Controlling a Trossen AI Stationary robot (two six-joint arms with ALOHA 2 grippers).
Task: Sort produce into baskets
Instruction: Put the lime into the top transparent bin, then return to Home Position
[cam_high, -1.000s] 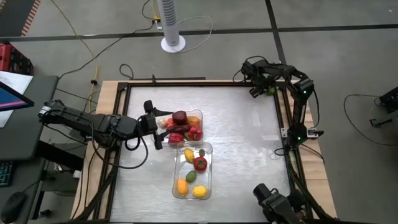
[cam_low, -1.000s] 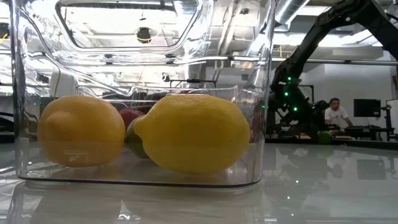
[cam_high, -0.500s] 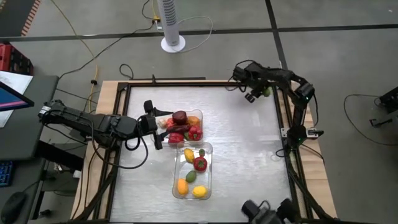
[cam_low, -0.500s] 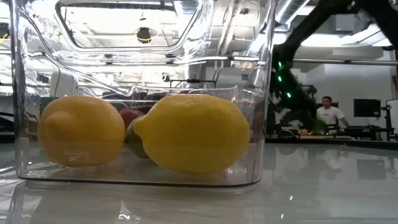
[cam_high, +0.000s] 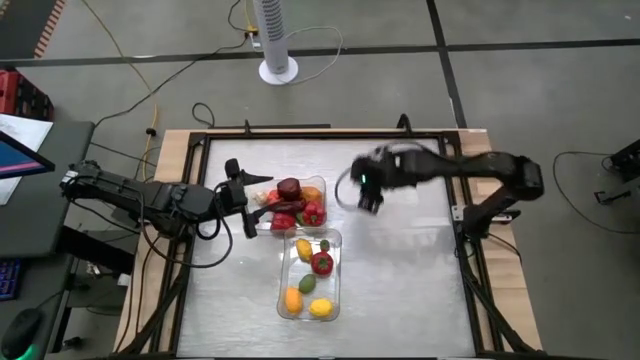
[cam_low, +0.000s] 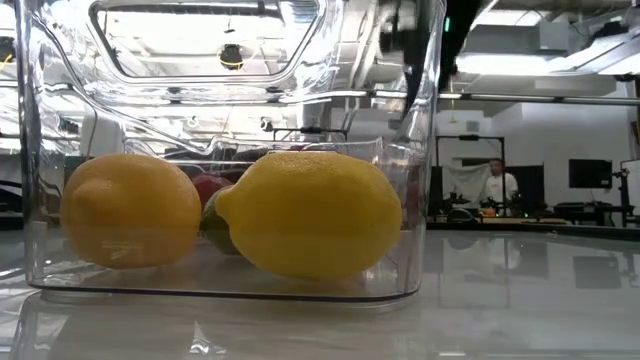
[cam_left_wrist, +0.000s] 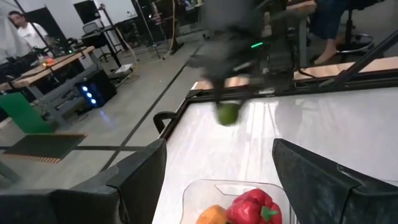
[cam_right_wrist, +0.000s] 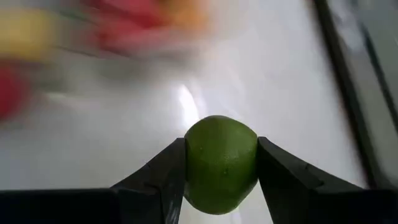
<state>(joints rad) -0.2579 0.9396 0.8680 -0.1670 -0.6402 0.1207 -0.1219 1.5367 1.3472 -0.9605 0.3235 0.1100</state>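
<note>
**Green fruit held beside the far basket**

The left gripper (cam_high: 243, 188) hung high and outstretched just left of the far basket (cam_high: 318, 183), its fingers (cam_left_wrist: 134, 180) spread apart and holding nothing. That basket held red and dark maroon produce, with a red pepper (cam_left_wrist: 255, 208) nearest the gripper. The near basket (cam_high: 333, 238), touching it, held a lemon (cam_low: 310, 212) and an orange (cam_low: 128, 209). Right of the far basket, the right gripper (cam_high: 367, 192) reached in, clamped on a round green fruit (cam_right_wrist: 221, 163).

Two baskets (cam_high: 311, 292) (cam_high: 318, 186) adjoin mid-table, left claw (cam_high: 243, 187) beside one, right claw (cam_high: 364, 190) opposite.
</note>
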